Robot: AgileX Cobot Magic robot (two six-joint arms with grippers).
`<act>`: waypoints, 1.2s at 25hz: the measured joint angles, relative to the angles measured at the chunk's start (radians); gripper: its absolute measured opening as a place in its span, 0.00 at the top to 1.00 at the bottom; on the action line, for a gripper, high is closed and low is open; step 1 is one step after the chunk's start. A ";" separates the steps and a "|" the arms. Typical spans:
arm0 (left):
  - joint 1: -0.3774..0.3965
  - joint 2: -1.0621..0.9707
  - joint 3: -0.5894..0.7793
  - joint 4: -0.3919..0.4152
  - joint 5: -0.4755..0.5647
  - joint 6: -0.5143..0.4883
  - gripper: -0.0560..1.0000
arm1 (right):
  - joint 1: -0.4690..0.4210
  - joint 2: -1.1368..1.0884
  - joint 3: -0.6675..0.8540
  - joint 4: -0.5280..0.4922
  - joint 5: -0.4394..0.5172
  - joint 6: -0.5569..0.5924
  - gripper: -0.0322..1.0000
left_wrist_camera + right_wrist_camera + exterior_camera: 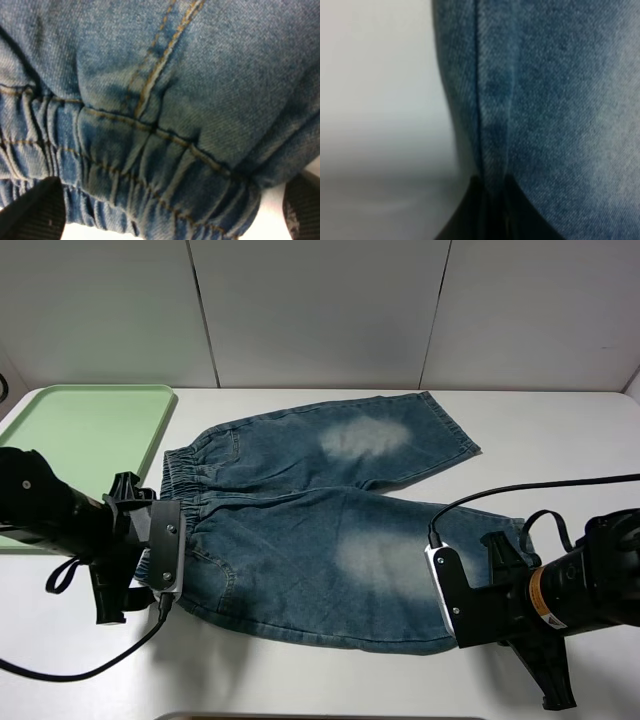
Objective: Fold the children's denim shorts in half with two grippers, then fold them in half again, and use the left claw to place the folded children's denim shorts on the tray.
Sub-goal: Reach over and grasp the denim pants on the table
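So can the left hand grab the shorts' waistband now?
Probably yes. The left hand is open right at the waistband, with one finger on each side of it and nothing else in between.

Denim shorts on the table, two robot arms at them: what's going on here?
Two robot arms are starting to fold the children's denim shorts, which lie spread flat on the white table. The right gripper is pinched shut on the hem of the near leg. The left gripper is at the near end of the elastic waistband, its fingers open on either side of it. No fold has been made yet, and the pale green tray sits at the far left.
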 joint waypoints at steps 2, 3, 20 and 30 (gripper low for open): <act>0.000 0.002 0.000 0.000 0.006 0.000 0.18 | 0.000 0.000 0.000 0.000 -0.001 0.000 0.97; 0.000 0.003 0.000 0.000 0.010 0.000 0.19 | 0.000 0.000 0.000 0.000 -0.001 0.000 0.97; 0.000 0.029 -0.012 0.000 0.034 0.004 0.23 | 0.000 0.000 0.000 0.022 -0.004 0.003 0.97; -0.003 0.089 -0.053 -0.024 0.066 -0.013 0.50 | 0.000 0.002 0.000 0.030 -0.008 0.004 0.97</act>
